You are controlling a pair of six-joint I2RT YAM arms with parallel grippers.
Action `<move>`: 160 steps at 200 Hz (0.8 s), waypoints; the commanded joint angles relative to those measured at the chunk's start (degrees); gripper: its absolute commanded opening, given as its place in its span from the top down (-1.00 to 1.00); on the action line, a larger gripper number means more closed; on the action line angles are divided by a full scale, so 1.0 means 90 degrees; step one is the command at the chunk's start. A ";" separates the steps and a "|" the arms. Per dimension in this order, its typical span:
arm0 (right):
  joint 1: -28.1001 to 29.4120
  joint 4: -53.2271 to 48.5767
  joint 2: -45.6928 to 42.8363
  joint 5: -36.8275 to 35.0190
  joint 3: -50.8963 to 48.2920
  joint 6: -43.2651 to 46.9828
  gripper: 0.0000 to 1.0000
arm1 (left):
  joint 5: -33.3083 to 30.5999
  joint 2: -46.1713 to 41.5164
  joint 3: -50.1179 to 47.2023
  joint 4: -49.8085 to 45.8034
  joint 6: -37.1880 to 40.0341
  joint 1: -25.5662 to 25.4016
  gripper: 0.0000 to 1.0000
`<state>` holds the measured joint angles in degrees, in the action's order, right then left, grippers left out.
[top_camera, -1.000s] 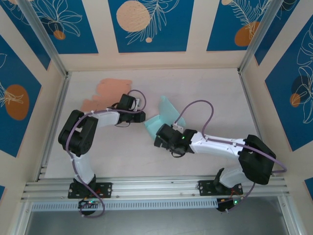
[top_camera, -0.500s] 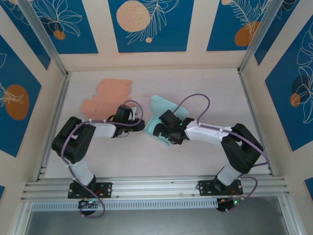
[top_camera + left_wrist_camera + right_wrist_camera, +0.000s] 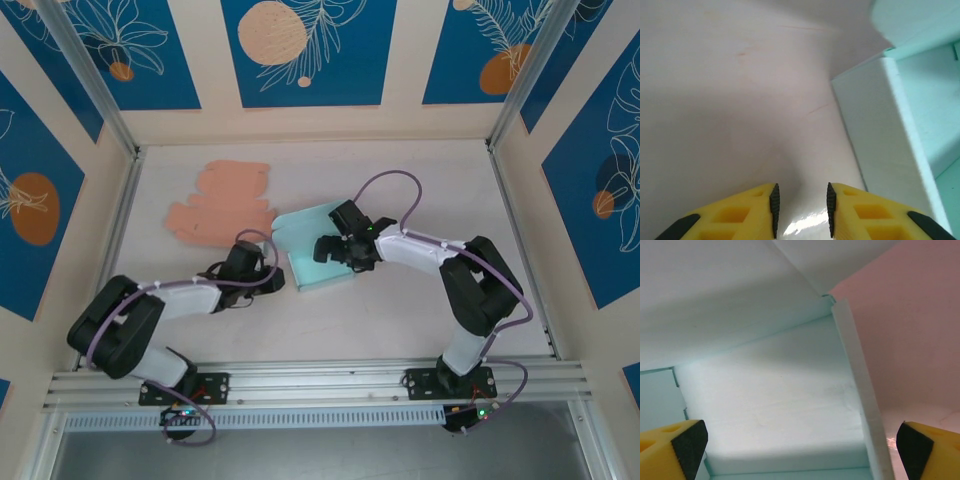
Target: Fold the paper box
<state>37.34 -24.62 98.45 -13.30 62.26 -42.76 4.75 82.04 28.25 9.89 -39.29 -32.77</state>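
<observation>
Now the box (image 3: 305, 262) lies flat on the table (image 3: 420, 180), near the middle, between the two grippers. One second ago it was more to the right, with one flap standing up at an angle. Since then it has come to the left and lies lower, and it looks more square from above. A narrow wall seems to stand along its left edge.

The right gripper (image 3: 330, 250) has also moved: before, it was at the near side of the box, and now it reaches over the right part of the box. In the right wrist view its fingers (image 3: 685, 442) are wide apart. The pale green floor of the box is spread between them, but they do not clamp anything.

The left gripper (image 3: 272, 280) has come nearer to the arm bases and sits just beside the left edge of the box. In its own view the fingers (image 3: 774, 207) are only a little apart and hold nothing, with the box wall (image 3: 875, 135) to the right of them.

An orange sheet (image 3: 220, 200) lies behind, apart from the work.

I judge that the box is now placed for folding, and most folds are done, but the lid is still open.
</observation>
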 commanded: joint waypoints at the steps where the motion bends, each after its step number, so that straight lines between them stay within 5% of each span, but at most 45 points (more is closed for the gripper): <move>1: -0.0096 -0.0652 -0.0267 -0.0125 0.0094 0.0448 -0.97 | -0.0567 -0.0521 -0.0026 -0.0580 -0.0024 -0.0008 0.25; 32: -0.0048 -0.1289 -0.0985 -0.0417 0.0133 0.0963 -0.97 | -0.0544 -0.1490 0.0359 -0.1548 0.1359 0.0134 -0.04; 62: -0.0146 -0.1202 -0.1839 -0.0468 0.0029 0.2000 -0.90 | -0.0311 -0.2307 0.0800 -0.1716 0.3368 0.0251 -0.65; 103: -0.0716 -0.0479 -0.2159 0.0628 0.0271 0.3225 -0.78 | 0.0502 -0.1919 0.0903 -0.0566 0.4798 0.0591 -0.62; 160: -0.1206 -0.0250 -0.1299 0.1272 0.0727 0.4031 -0.75 | 0.0705 -0.0787 0.1247 -0.0214 0.4450 0.0917 -0.42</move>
<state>27.57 -28.62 83.74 -6.46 67.55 -11.94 8.51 73.28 37.56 4.23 0.47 -25.45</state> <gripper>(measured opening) 0.879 0.722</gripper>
